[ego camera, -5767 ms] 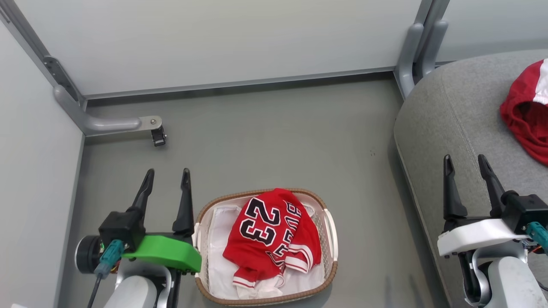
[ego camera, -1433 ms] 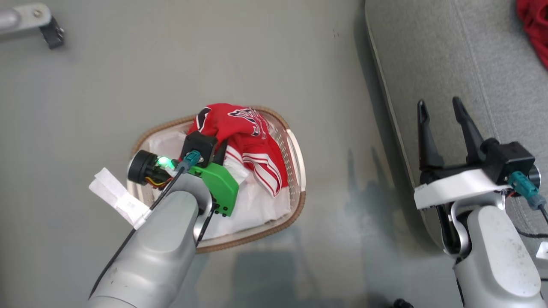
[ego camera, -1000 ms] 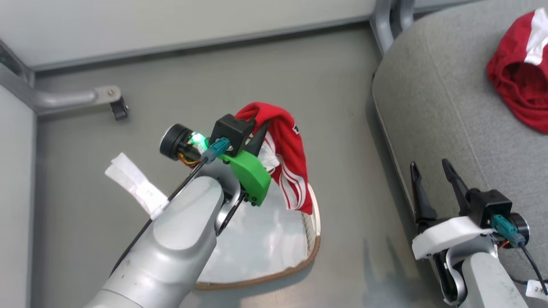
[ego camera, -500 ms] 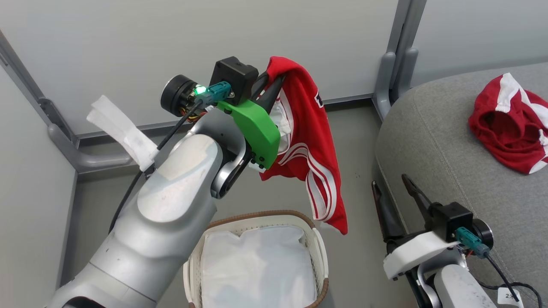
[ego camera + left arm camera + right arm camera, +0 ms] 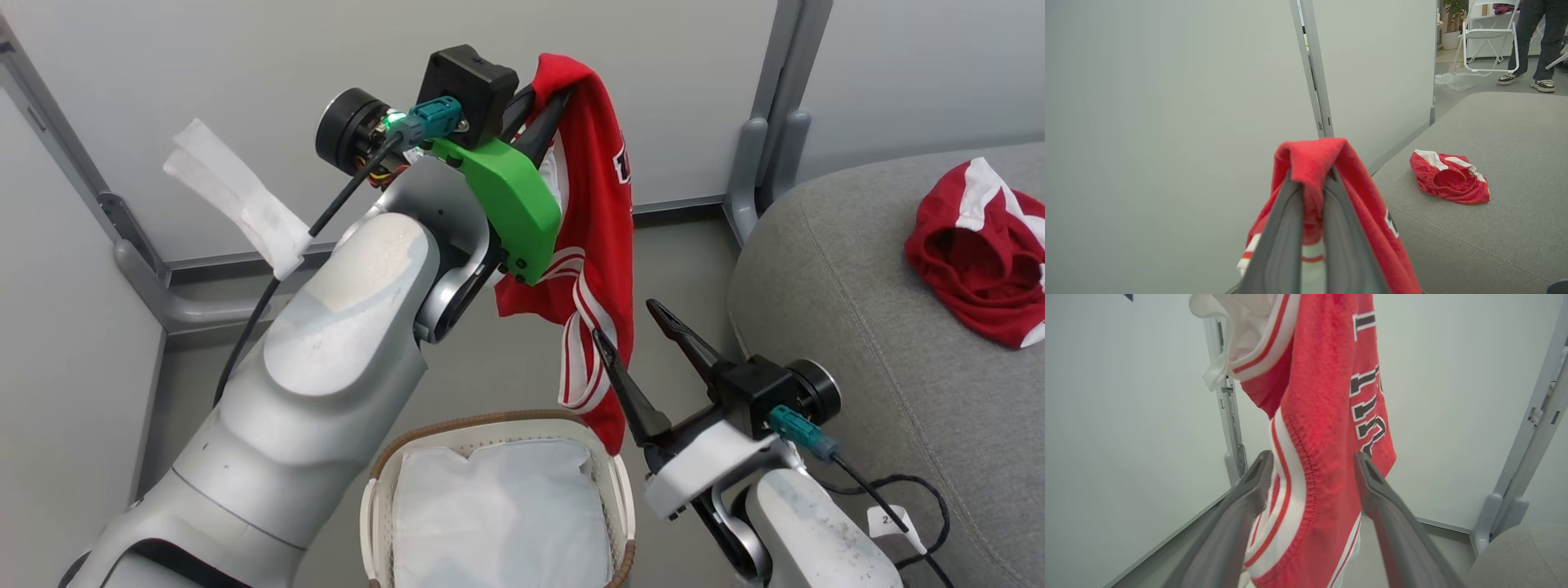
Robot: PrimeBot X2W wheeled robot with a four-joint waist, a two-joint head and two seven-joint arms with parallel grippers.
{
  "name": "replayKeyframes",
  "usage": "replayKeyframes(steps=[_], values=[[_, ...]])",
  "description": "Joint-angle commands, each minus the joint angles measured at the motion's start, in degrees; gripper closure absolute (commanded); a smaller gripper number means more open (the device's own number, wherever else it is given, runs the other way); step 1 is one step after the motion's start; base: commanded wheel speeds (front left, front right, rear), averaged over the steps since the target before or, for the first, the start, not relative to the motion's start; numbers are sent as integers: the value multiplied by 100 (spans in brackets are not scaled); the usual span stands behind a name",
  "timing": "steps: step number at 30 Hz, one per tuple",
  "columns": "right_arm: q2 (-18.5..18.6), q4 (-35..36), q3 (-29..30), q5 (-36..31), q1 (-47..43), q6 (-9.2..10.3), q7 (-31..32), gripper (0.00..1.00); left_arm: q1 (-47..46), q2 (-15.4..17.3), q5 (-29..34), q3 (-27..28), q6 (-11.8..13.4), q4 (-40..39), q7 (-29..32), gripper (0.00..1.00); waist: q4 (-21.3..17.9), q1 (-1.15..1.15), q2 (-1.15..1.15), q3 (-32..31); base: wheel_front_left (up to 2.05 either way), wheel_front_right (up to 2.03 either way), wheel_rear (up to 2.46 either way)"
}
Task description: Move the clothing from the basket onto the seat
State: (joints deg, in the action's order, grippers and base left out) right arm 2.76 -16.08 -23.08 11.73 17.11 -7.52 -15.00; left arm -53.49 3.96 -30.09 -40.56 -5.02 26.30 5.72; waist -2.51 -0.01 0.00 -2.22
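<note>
While left pincer (image 5: 547, 106) clamps jersey (image 5: 600, 212) aloft | hem hangs at wide-open right pincer (image 5: 624, 318)

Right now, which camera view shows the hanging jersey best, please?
The head view shows most of the jersey hanging from the shut left end effector. The right wrist view gives its striped hem and lettering close up inside the open right end effector; the left wrist view gives the pinched fold.
</note>
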Motion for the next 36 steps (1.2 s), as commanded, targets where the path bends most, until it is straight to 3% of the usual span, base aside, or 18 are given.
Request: replayKeyframes(steps=[1, 12, 17, 18, 19, 20, 25, 26, 28, 29, 36], values=[[24, -68, -43, 24, 135, 6, -27, 0, -99, -24, -27, -4, 34, -24, 17, 100, 35, 1, 0, -3, 0, 0, 0], [22, -1466, 168, -516, 1093, 6, -28, 0, -152, -75, -184, -262, 106, -317, 209, 100, 358, 1, 0, 34, 0, 0, 0], [21, -1893, 130, -280, 1365, 7, -27, 1, -76, -87, -301, -376, 128, -549, 232, 100, 528, 1, 0, 60, 0, 0, 0], [21, -1919, 85, -220, 1402, 6, -28, 66, -24, -76, -320, -371, 154, -563, 225, 100, 544, 1, 0, 63, 0, 0, 0], [22, -1933, 65, -177, 1420, 6, -28, 80, 24, -45, -331, -361, 171, -567, 219, 100, 554, 1, 0, 65, 0, 0, 0], [27, -1940, 43, -118, 1423, 7, -28, 100, 84, -3, -344, -351, 189, -564, 210, 100, 561, 1, 0, 66, 0, 0, 0], [25, -1790, 86, -27, 1434, 7, -28, 100, 355, 214, -395, -251, 261, -469, 73, 100, 511, 1, 0, 80, 0, 0, 0], [25, -1726, 120, -27, 1415, 7, -28, 100, 437, 261, -413, -222, 272, -440, 20, 91, 484, 1, 0, 83, 0, 0, 0], [25, -1619, 175, -79, 1389, 7, -28, 100, 611, 353, -475, -163, 291, -357, -68, 45, 425, 1, 0, 87, 0, 0, 0], [25, -1574, 206, -96, 1385, 7, -28, 100, 696, 383, -523, -115, 305, -307, -119, 0, 392, 1, 0, 89, 0, 0, 0], [24, -1455, 520, -328, 1324, 7, -28, 100, 1291, 542, -615, -97, 233, 17, -668, 0, 126, 1, 0, 108, 0, 0, 0]])
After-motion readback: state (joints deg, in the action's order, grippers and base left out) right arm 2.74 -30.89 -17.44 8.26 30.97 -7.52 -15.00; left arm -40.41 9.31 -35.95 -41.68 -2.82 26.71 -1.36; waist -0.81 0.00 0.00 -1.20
